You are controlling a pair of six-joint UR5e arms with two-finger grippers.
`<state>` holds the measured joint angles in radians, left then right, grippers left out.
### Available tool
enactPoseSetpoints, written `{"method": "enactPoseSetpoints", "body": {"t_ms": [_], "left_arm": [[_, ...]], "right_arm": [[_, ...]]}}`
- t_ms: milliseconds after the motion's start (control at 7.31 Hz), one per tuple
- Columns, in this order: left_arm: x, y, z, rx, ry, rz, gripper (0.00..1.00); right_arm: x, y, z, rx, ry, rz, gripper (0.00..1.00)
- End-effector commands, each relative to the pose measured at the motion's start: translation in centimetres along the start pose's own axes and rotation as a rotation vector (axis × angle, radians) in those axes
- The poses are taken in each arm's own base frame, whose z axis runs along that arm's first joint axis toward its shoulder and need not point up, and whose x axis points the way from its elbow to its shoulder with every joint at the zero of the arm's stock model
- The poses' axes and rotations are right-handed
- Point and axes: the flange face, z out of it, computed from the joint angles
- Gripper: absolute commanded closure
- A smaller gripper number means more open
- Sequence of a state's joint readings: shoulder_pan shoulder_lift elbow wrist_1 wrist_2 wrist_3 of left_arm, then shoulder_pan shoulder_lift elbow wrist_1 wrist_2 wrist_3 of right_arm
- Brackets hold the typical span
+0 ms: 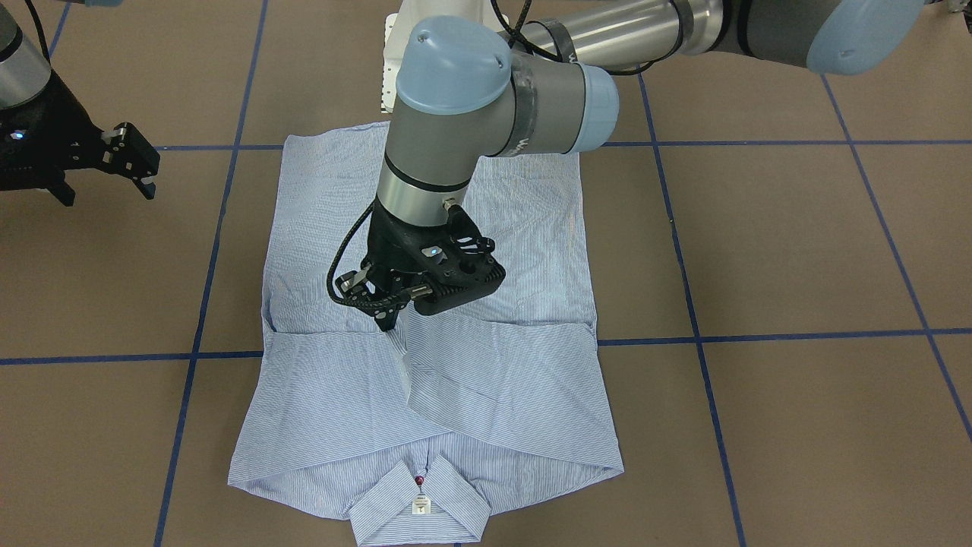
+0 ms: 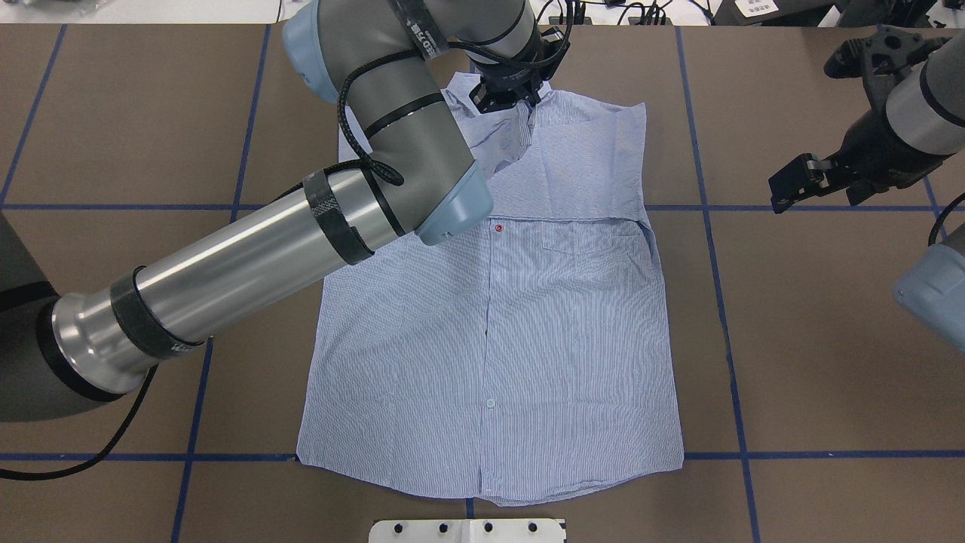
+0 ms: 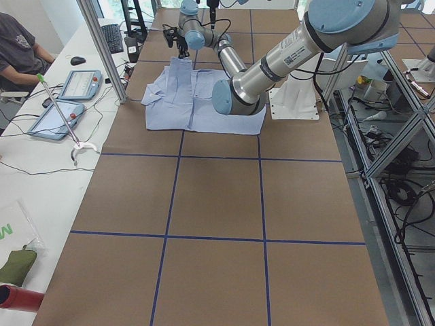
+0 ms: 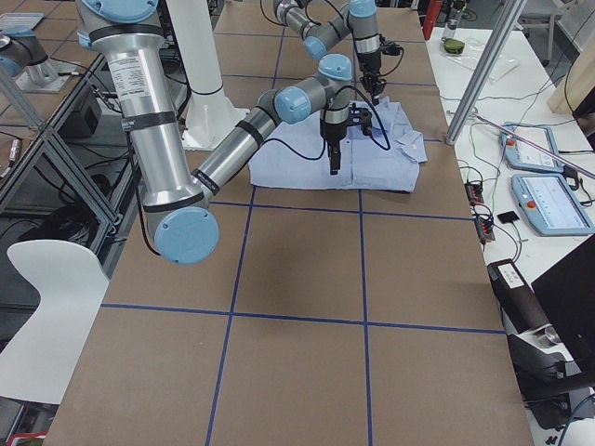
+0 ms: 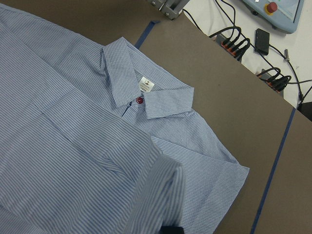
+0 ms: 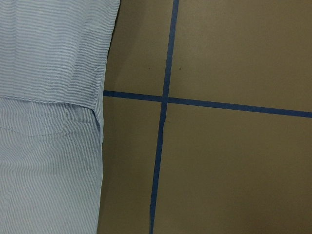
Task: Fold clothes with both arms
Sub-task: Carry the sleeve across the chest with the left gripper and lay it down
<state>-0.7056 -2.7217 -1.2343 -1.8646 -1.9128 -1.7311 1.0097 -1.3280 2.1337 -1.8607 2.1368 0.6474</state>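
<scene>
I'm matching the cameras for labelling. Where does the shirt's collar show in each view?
Front-facing: collar at bottom centre.
Overhead: top centre, mostly hidden, only a sliver showing.
Exterior left: upper left of centre, small.
Exterior right: upper right of centre, small.
Left wrist: upper centre.
Right wrist: not in it.
Shared landmark: the white label inside the collar, also clear in the left wrist view.

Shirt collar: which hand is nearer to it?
Left. The left hand is over the shirt, pinching a folded sleeve short of the collar; the right hand hangs off the shirt's side, over bare table.
</scene>
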Motion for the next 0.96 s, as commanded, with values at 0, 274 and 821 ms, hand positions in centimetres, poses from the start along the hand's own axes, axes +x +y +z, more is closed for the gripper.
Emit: {"method": "enactPoseSetpoints", "body": {"t_ms": [0,274,821], "left_arm": [[-0.4,2.5,1.1,-0.031,-0.008,0.013,1.0],[-1.5,2.8,2.0,-0.035,-0.023,0.014,1.0],[-3.1,7.8,5.1,-0.1,-0.017,0.027,1.0]], "right_arm": [[0.1,-0.2,0.3,-0.004,0.004,0.002,0.0],[0.2,-0.4,0.6,-0.007,0.009,-0.003,0.0],[0.4,-0.6,1.2,-0.016,0.017,-0.006,0.0]]}}
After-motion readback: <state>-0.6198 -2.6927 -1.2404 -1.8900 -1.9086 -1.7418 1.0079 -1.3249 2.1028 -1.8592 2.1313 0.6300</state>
